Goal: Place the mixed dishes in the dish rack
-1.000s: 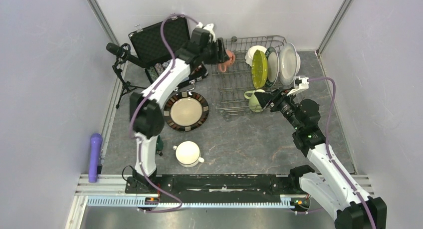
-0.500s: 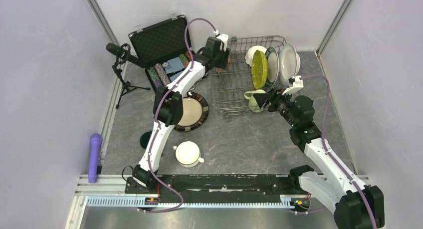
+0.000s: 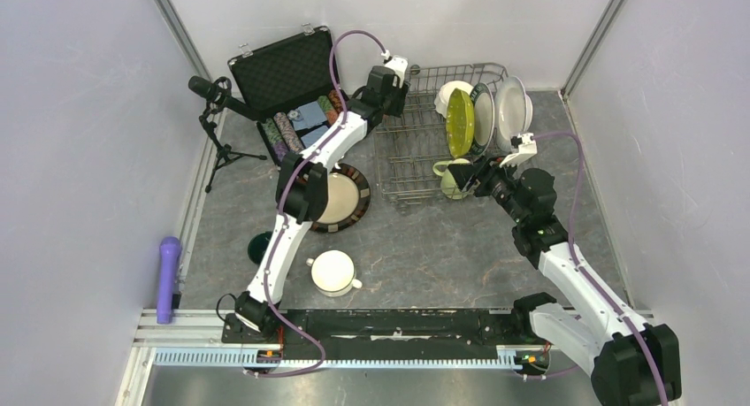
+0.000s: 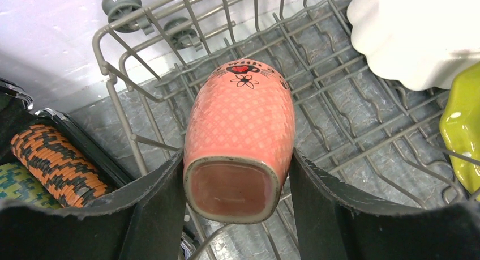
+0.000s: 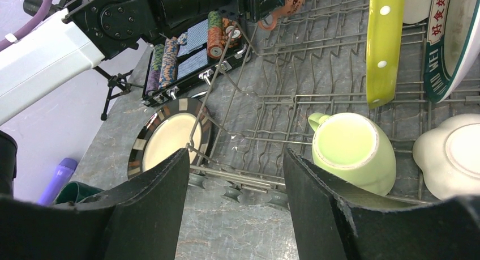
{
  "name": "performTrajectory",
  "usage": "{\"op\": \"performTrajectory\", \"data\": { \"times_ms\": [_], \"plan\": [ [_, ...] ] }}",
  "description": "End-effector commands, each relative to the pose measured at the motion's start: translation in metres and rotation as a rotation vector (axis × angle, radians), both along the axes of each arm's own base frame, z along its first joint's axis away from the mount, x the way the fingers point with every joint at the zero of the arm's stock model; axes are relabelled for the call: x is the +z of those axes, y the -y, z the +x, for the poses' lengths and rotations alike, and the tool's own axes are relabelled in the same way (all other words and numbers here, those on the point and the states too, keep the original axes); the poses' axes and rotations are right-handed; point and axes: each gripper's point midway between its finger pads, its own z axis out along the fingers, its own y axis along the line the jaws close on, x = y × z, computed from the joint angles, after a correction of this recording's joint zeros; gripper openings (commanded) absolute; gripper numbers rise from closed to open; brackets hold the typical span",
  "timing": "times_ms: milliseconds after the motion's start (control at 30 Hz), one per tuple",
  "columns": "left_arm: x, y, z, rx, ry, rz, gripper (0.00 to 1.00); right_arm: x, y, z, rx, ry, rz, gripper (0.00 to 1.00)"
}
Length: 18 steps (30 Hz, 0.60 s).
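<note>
The dish rack [image 3: 402, 163] lies beneath both hands, a plate [image 3: 349, 203] outside it half hidden by the left arm, while the left gripper [image 4: 236, 183] pinches the pink mug [image 4: 240, 124], unseen from above, over the rack's corner, and the right gripper [image 5: 235, 180] hangs spread, the green mug [image 5: 354, 152] just ahead of it.

dish rack [image 3: 402, 154]: grey wire metal | salmon-pink mug [image 4: 240, 130]: glazed, textured
</note>
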Motion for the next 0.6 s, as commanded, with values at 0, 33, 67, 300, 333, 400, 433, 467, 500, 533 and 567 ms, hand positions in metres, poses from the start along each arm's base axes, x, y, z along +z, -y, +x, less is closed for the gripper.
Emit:
{"op": "performTrajectory", "data": {
  "times_ms": [0, 33, 67, 300, 333, 400, 433, 467, 500, 533, 567],
  "plan": [
    [0.051, 0.006, 0.023, 0.017, 0.184, -0.031, 0.37, 0.018, -0.003, 0.003, 0.016, 0.062, 0.006, 0.67],
    [0.051, 0.005, 0.024, 0.020, 0.189, -0.026, 0.34, 0.018, -0.003, 0.003, 0.018, 0.062, 0.004, 0.67],
    [0.050, 0.005, 0.025, 0.022, 0.192, -0.025, 0.34, 0.017, -0.003, 0.003, 0.018, 0.062, 0.004, 0.67],
    [0.041, 0.004, 0.032, 0.025, 0.212, -0.003, 0.35, 0.014, -0.003, 0.002, 0.019, 0.055, 0.003, 0.67],
    [0.039, 0.004, 0.033, 0.025, 0.217, 0.005, 0.35, 0.013, -0.002, 0.003, 0.018, 0.053, 0.002, 0.67],
    [0.034, 0.002, 0.036, 0.034, 0.221, 0.015, 0.35, 0.012, -0.002, 0.003, 0.018, 0.051, 0.000, 0.67],
    [0.032, 0.001, 0.037, 0.039, 0.221, 0.015, 0.35, 0.011, -0.002, 0.003, 0.018, 0.049, 0.000, 0.67],
    [0.032, 0.001, 0.038, 0.040, 0.222, 0.011, 0.35, 0.010, -0.002, 0.004, 0.017, 0.048, 0.000, 0.67],
    [0.030, 0.001, 0.040, 0.041, 0.223, 0.005, 0.37, 0.010, -0.002, 0.004, 0.018, 0.047, 0.003, 0.67],
    [0.029, 0.001, 0.041, 0.046, 0.224, 0.001, 0.44, 0.008, -0.003, 0.004, 0.021, 0.043, 0.004, 0.67],
    [0.028, 0.000, 0.041, 0.051, 0.222, -0.007, 0.47, 0.007, -0.004, 0.005, 0.024, 0.041, 0.007, 0.67]
  ]
}}
